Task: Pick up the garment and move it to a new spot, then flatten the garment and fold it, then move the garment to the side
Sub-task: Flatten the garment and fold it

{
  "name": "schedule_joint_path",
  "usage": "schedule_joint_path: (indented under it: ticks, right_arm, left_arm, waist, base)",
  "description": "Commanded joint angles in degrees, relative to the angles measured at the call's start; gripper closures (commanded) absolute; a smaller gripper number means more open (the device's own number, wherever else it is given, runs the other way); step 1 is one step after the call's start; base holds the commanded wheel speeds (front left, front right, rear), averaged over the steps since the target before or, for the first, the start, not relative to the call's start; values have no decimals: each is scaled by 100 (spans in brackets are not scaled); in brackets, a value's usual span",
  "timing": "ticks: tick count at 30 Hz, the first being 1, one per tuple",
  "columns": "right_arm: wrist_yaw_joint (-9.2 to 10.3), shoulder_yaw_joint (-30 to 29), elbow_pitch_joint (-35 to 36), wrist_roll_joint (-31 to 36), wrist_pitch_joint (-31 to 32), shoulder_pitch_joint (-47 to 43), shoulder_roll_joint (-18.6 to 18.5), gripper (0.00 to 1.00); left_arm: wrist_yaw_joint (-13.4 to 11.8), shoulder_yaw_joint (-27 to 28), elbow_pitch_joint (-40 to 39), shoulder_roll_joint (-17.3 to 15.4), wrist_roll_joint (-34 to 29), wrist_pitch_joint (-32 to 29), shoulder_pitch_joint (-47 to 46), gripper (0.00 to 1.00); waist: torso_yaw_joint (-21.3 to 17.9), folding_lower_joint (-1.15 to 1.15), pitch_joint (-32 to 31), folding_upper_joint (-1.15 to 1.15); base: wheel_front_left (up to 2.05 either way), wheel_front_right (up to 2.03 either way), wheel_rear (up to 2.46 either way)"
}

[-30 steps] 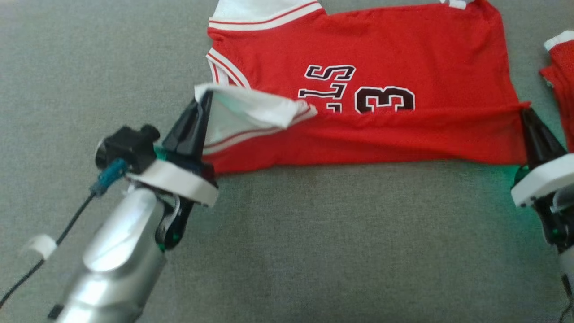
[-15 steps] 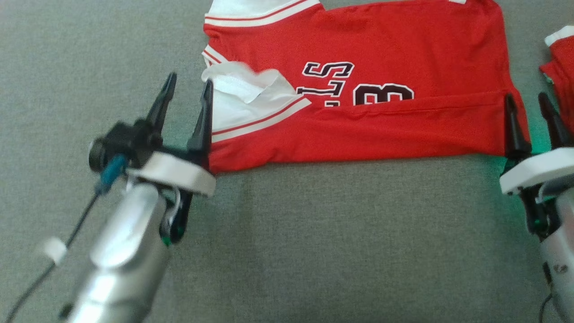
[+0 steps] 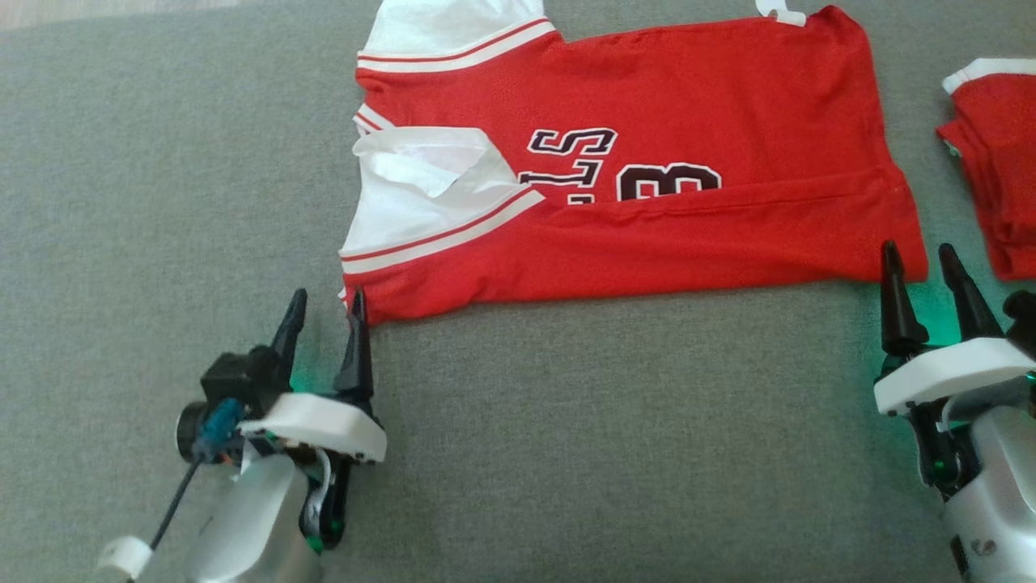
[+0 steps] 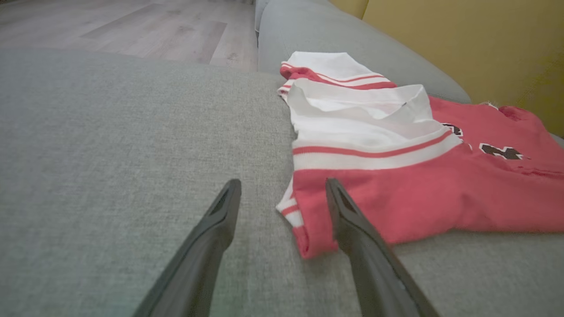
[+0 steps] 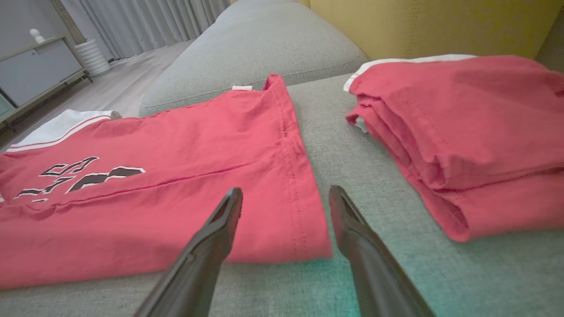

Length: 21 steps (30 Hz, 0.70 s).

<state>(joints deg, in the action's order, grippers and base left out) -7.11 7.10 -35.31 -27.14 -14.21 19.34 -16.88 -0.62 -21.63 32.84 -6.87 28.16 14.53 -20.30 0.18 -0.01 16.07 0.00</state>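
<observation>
nearest, on the grey woven sofa cushion, the left gripper has its jaws spread and holds nothing, its tips just beside the near left corner of the red jersey with white, red-striped sleeves. the right gripper, jaws also spread and holding nothing, points at the near right corner of the hem.

the jersey lies flat across the cushion, its near edge folded up over the chest. the fold covers part of the black, white-edged lettering; an "s" and what looks like a "3" can be read. a small white tag sits at the far edge, its print too small to read.

to the right, apart from it, lies a folded stack of red cloth.

the left wrist view adds a wooden floor and a yellow backing; the right wrist view adds grey curtains and a pale cabinet.
</observation>
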Motion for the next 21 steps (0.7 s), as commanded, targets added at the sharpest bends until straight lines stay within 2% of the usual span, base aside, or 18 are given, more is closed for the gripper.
schedule_joint_path:
  ticks: [1,12,13,14,15,18,21]
  right_arm:
    - [-37,72,169,50,-76,6,-63,0]
    - [-37,11,219,104,-78,-52,-75,0]
    - [-37,23,208,114,-78,-55,-64,0]
    - [-37,45,187,120,-78,-53,-52,0]
    - [-37,70,157,117,-78,-46,-38,0]
    - [-37,138,-2,78,16,2,5,0]
    - [-37,171,-214,35,129,109,38,0]
  left_arm:
    - [-66,247,-20,-48,-48,46,-181,0]
    - [184,-63,951,50,-89,-160,-289,2]
    - [232,-103,1001,60,-86,-195,-299,18]
    - [291,-143,1034,68,-85,-217,-316,68]
    - [338,-185,1059,73,-93,-228,-337,100]
    - [439,-357,1080,50,-207,-235,-417,100]
    - [432,-443,1009,-16,-347,-141,-492,100]
  waist:
    - [-24,1,-4,0]
    - [-54,1,-78,0]
    - [-46,1,-80,0]
    - [-37,1,-77,0]
    - [-28,1,-73,0]
    - [8,1,-67,0]
    - [46,1,-72,0]
  base:
    - [0,0,0]
    - [0,0,0]
    - [0,0,0]
    - [0,0,0]
    - [0,0,0]
    - [0,0,0]
    - [0,0,0]
